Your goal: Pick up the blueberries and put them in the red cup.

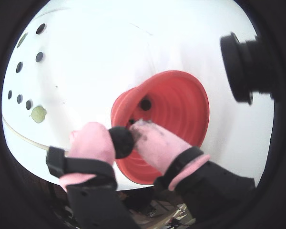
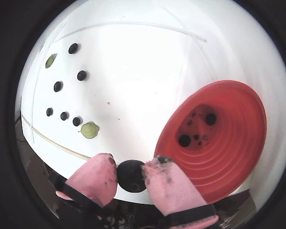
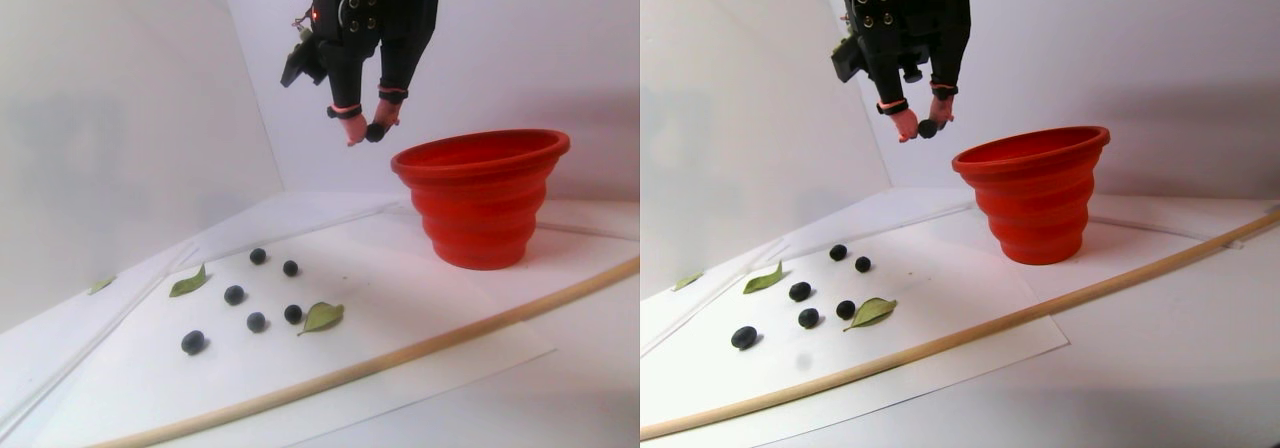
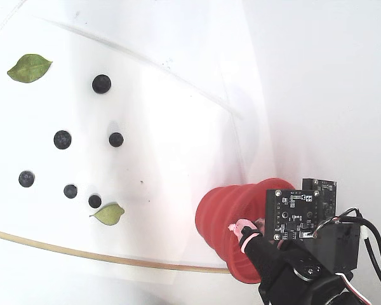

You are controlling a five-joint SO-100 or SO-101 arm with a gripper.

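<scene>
My gripper (image 1: pixel 121 140) has pink-padded fingers shut on one dark blueberry (image 1: pixel 122 142). It also shows in the other wrist view (image 2: pixel 131 174) with the berry (image 2: pixel 131 175) pinched between the pads. In the stereo pair view the gripper (image 3: pixel 370 131) hangs in the air just left of the rim of the red cup (image 3: pixel 480 198), about level with it. The red cup (image 2: pixel 229 143) stands upright and holds two blueberries (image 2: pixel 184 140). Several loose blueberries (image 4: pixel 62 139) lie on the white sheet, far left of the cup (image 4: pixel 219 219).
Two green leaves (image 4: pixel 29 67) (image 4: pixel 108 214) lie among the berries. A thin wooden rod (image 3: pixel 400 353) runs along the sheet's front edge. A black camera lens (image 1: pixel 245 67) juts in at the right of a wrist view. White walls stand behind.
</scene>
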